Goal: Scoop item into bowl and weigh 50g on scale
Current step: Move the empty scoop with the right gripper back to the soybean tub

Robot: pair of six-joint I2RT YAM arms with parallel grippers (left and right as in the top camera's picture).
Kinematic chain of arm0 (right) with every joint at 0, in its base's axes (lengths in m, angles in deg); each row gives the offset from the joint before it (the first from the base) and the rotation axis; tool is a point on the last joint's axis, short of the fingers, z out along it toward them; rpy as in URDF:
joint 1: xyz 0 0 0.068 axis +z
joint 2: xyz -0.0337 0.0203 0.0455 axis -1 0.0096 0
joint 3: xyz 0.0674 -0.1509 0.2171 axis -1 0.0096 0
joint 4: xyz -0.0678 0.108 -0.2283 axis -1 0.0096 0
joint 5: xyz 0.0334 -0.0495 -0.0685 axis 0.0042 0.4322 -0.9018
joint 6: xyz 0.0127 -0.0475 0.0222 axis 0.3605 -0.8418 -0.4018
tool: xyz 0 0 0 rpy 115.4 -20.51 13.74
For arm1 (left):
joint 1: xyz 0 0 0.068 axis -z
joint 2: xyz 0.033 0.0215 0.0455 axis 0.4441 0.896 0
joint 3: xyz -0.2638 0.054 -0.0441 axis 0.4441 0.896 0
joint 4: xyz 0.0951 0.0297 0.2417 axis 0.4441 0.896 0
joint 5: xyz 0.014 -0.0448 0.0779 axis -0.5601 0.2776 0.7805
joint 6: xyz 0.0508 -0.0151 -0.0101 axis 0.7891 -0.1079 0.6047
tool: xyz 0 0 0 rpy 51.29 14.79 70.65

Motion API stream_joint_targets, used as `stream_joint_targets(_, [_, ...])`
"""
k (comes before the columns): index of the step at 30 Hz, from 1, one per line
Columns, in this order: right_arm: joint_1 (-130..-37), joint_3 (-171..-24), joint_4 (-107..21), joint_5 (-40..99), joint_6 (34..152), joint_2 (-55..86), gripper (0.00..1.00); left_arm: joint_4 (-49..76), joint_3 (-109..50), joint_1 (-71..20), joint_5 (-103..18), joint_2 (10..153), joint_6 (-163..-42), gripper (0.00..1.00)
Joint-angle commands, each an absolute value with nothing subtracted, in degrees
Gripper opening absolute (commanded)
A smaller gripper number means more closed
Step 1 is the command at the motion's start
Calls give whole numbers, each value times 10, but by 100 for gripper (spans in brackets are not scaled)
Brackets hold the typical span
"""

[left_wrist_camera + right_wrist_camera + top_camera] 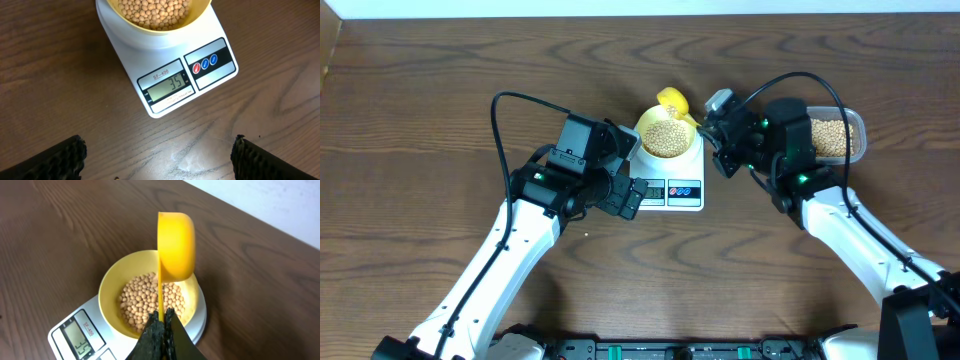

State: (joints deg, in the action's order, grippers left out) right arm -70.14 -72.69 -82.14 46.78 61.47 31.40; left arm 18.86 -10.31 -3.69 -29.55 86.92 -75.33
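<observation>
**Overhead:** You're looking at a dark wood-grain bench (420, 120) carrying everything. The white rounded-rectangular scale (692, 165) is sitting mid-bench. The small round pale-yellow bowl (642, 135) is sitting on its platform and holding a layer of small round tan beans (668, 138). A brighter yellow plastic scoop (672, 101) is hanging at the bowl's far rim. A clear rounded tub (862, 135) is lying to the right of the scale with more beans inside, and the right arm is partly hiding it.

**Left wrist:** Your left end effector (157, 155) is standing wide apart and gripping nothing. Its black ribbed fingertips (65, 160) are showing in both lower corners, over bare bench just in front of the scale. The grey display (168, 85) is reading 35. One red and two blue round buttons (205, 62) are sitting beside it on a black strip. The frame's top edge is cropping the bowl.

**Right wrist:** Your right end effector (161, 320) is clamping together on the scoop's thin flat handle. The handle is running straight up the frame. The smooth rounded cup is turning edge-on above the bowl, so you're not seeing inside it. The bowl is looking glossy and smooth. The beans are covering its bottom and sitting well below the rim. The scale's display corner is showing at lower left.
</observation>
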Motion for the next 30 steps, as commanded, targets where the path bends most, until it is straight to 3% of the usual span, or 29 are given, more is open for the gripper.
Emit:
stream_joint_targets(1, [-683,-736,-824,440,586,294,1,188,-98,-35,-292,871,-758,95])
stream_joint_targets(8, [-678,-737,-810,423,589,275,1,188,-98,-35,-292,871,-758,95])
stream_joint_targets(18, [-696,-737,-821,439,839,251,1,188,-98,-35,-292,871,-758,95])
stream_joint_targets(30, [-903,-737,-793,438,920,146,1,188,-98,-35,-292,871,-758,95])
